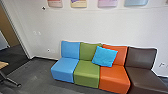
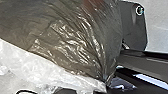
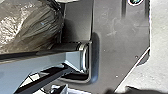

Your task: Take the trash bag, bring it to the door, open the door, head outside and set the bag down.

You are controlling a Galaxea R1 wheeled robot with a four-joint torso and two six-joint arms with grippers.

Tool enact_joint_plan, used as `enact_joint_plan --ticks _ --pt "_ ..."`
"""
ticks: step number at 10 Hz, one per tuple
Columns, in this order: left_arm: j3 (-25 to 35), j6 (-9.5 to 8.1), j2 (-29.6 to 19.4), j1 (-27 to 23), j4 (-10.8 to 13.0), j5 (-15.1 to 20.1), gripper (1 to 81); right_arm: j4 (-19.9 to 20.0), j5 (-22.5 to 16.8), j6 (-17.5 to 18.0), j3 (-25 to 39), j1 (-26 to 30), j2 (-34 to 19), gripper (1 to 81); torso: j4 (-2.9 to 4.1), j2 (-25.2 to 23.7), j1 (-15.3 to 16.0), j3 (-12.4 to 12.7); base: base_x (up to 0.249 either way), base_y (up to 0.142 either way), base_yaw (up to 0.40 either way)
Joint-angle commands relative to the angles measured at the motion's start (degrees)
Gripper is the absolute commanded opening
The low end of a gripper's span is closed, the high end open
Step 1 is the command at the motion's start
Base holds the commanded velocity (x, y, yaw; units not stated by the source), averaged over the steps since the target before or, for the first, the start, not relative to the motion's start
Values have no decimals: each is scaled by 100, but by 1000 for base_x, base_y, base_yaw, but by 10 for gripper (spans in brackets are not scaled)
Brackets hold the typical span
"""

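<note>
Trash bag [image 2: 65,42] sits close in by the robot's base plate [image 3: 120,45], its dark film drawn to a tight neck that my left gripper [image 2: 106,86] is pinching, pale translucent film [image 2: 45,71] bunched alongside. I'd judge it light for its bulk, soft and slippery, with a thin skin that could tear, so the gathered neck is where to hold; the loose belly would slide or split. Whether my right gripper [image 3: 87,90] is spread or pressed together I can't tell from this poor view. Out ahead, left to right, I have a table's corner [image 1: 3,65], a doorway [image 1: 18,37], then a sofa [image 1: 63,67] with a blue cushion [image 1: 105,56] propped where its green and orange sections meet. I take this as the carrying step; I'd drive smoothly, since a swinging bag could snag.
</note>
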Motion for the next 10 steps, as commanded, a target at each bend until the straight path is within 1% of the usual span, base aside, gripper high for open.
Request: enact_joint_plan --ticks 1,3,4,6,10 --pt "16 -1 3 -199 -29 445 10 -28 -394 -6 8 107 -23 811 0 2 0 319 0 0 0" --pt "16 -19 -5 -260 -29 445 10 -20 -403 -6 -1 107 -32 811 0 -11 -2 522 0 0 0" --pt "16 -19 -5 -295 -11 454 10 -20 -394 -6 -9 107 -23 811 0 -11 -2 284 0 0 0" --pt "16 -10 -23 -348 7 454 10 -20 -403 -6 -9 107 -23 811 0 -15 -11 385 0 0 0" --pt "-151 -10 -76 -445 7 454 10 -38 -394 3 -106 99 109 811 0 -15 -13 378 0 0 0"
